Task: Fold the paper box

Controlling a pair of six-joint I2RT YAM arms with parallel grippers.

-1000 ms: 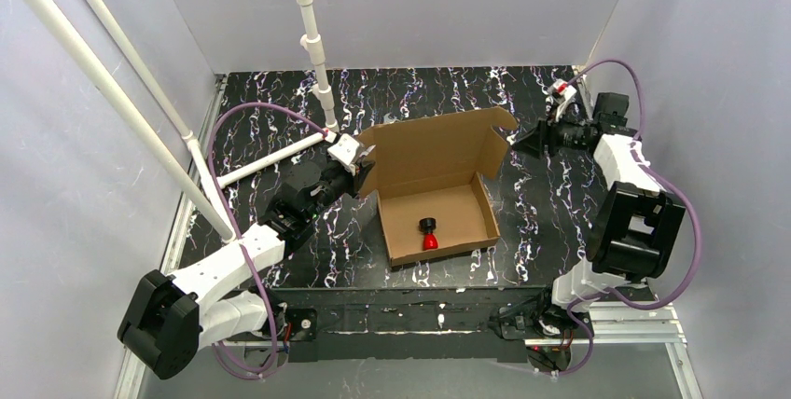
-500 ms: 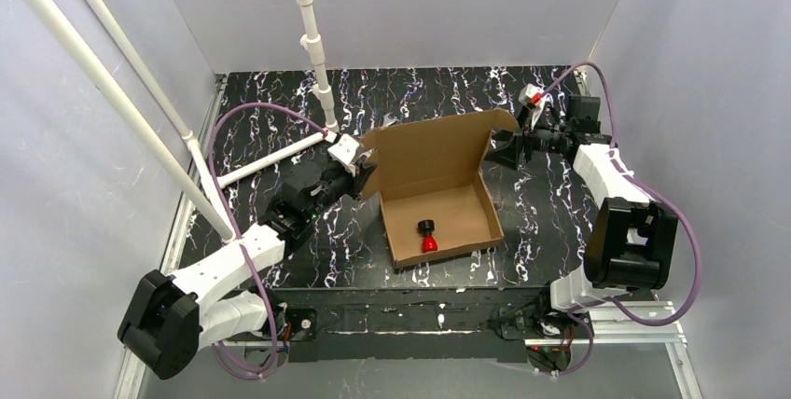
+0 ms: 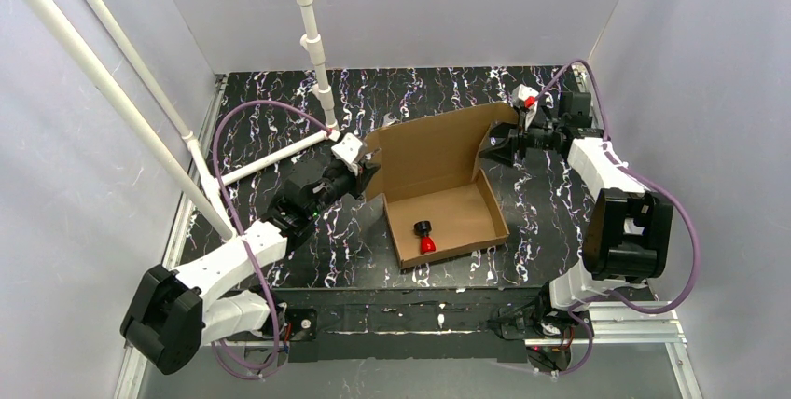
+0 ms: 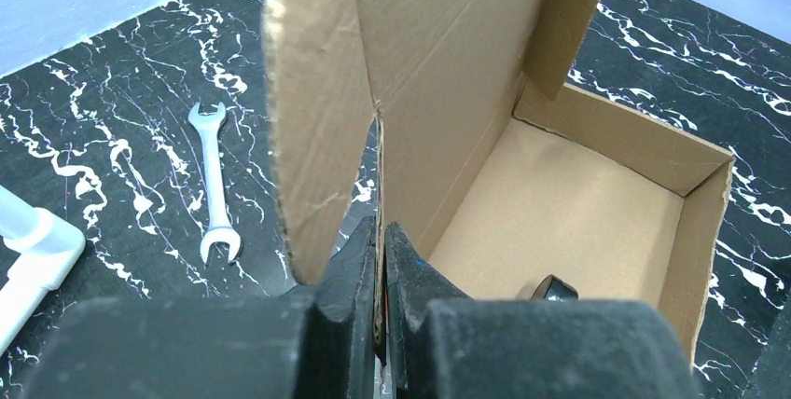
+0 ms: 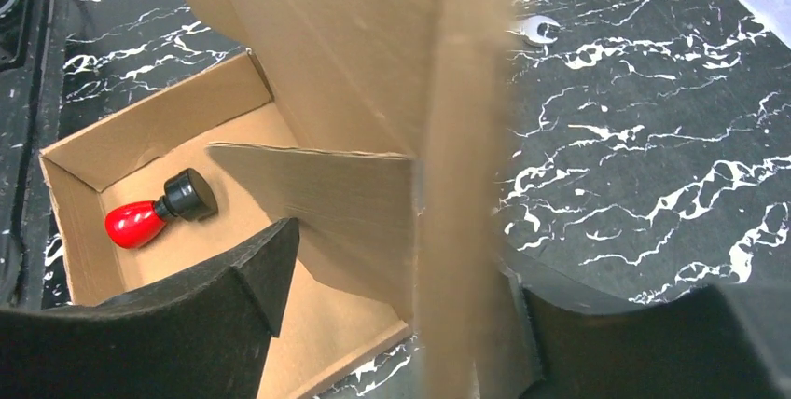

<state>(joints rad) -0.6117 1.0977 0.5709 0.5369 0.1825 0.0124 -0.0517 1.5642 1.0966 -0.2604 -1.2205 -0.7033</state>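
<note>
The paper box (image 3: 438, 175) of brown cardboard sits mid-table, its tray formed and its lid standing up at the back. A red knob with a black cap (image 3: 426, 237) lies inside the tray. My left gripper (image 3: 366, 172) is shut on the lid's left edge, and the cardboard is pinched between its fingers (image 4: 381, 231). My right gripper (image 3: 492, 145) is open at the lid's right end. Its jaws (image 5: 401, 268) straddle the side flap (image 5: 457, 166), which lies close to the right finger. The box (image 5: 345, 54) fills most of the right wrist view.
A white wrench (image 4: 215, 185) lies on the black marbled table behind the box, also seen in the right wrist view as the wrench (image 5: 534, 31). White pipes (image 3: 312, 45) slant over the table's left and back. Grey walls enclose three sides.
My right gripper has moved left onto the lid's right flap and opened wider. The lid stands more upright and the tray has slid slightly right. The left gripper kept its hold.
</note>
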